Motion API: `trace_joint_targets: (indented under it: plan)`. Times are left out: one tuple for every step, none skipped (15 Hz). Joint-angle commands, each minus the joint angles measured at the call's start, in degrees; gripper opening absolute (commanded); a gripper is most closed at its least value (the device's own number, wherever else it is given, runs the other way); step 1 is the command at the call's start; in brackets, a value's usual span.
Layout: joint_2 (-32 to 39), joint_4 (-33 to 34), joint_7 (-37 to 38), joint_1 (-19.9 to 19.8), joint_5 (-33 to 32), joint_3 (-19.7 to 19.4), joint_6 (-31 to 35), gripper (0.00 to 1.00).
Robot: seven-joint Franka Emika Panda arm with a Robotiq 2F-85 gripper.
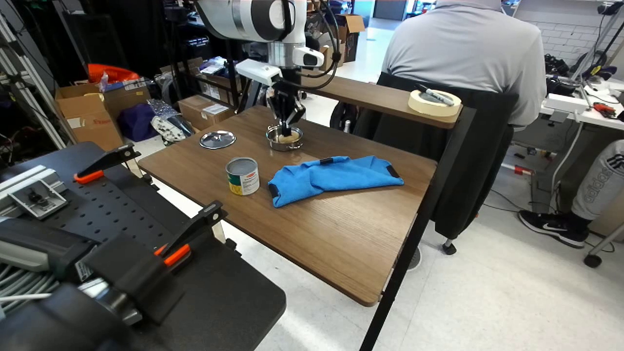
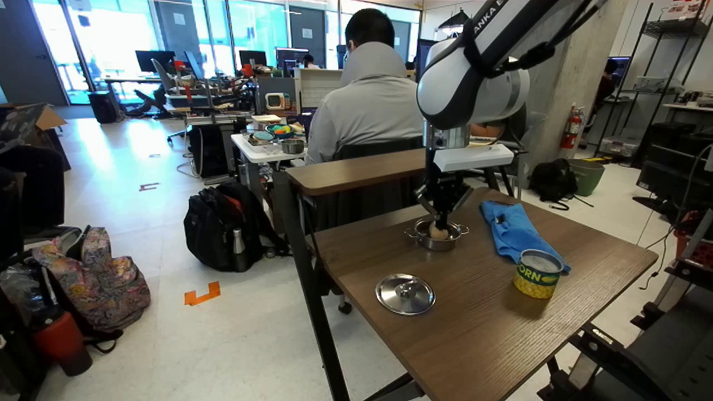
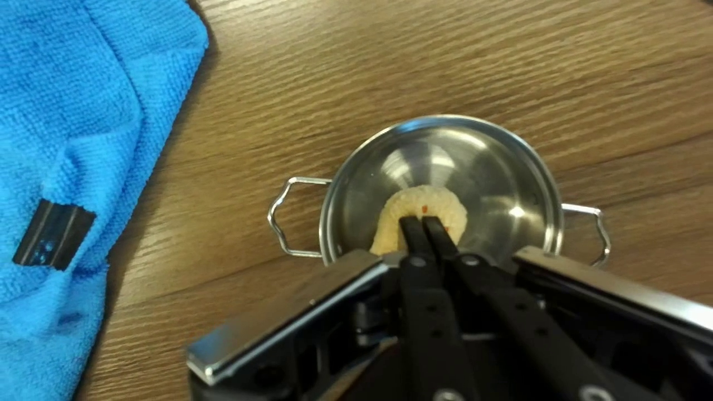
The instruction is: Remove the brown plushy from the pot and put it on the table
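Legibly, the can [image 2: 537, 277] at the lower right of an exterior view says "ORN" and the robot arm [image 2: 454, 92] at upper right "ANKA E"; a grey trouser leg [image 1: 601, 181], far right in an exterior view, says "adidas". Mid-frame in the wrist view, inside the silver pot [image 3: 493, 170], sits the brown plushy [image 3: 421, 199], fuzzy, rounded, tan with red specks. The gripper [image 3: 420, 221] is closed over it, fingertips side by side; whether they pinch it I cannot tell.
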Motion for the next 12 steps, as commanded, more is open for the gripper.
trace_joint_targets:
  plan:
    - [-5.32,-4.96,-2.03,-0.92,-0.41,0.66,-0.74,0.01]
    - [-6.60,-6.13,-2.58,-1.23,-0.31,0.79,-0.67,0.01]
    - [-8.48,-7.85,-3.76,-1.83,-0.10,1.16,-0.88,0.01]
    - [-10.09,-9.60,-4.62,-2.17,-0.06,1.35,-0.50,0.01]
    - [-11.57,-10.99,-5.68,-2.51,-0.12,1.57,-0.73,0.01]
    - [-13.02,-12.64,-6.75,-2.73,-0.24,1.84,-0.75,0.01]
    - [-14.09,-14.01,-7.17,-2.48,-0.65,1.78,-0.41,0.01]
    - [-15.08,-15.21,-7.77,-2.23,-0.99,1.92,-0.48,0.01]
    - [-15.81,-16.14,-8.37,-1.77,-1.32,2.14,-0.60,0.01]
    - [-16.29,-16.87,-8.77,-1.40,-1.51,2.44,-0.56,0.01]
    - [-16.60,-17.53,-8.72,-0.63,-2.01,2.67,-0.55,0.01]
    - [-16.74,-18.10,-8.67,0.14,-2.70,2.86,-0.28,0.01]
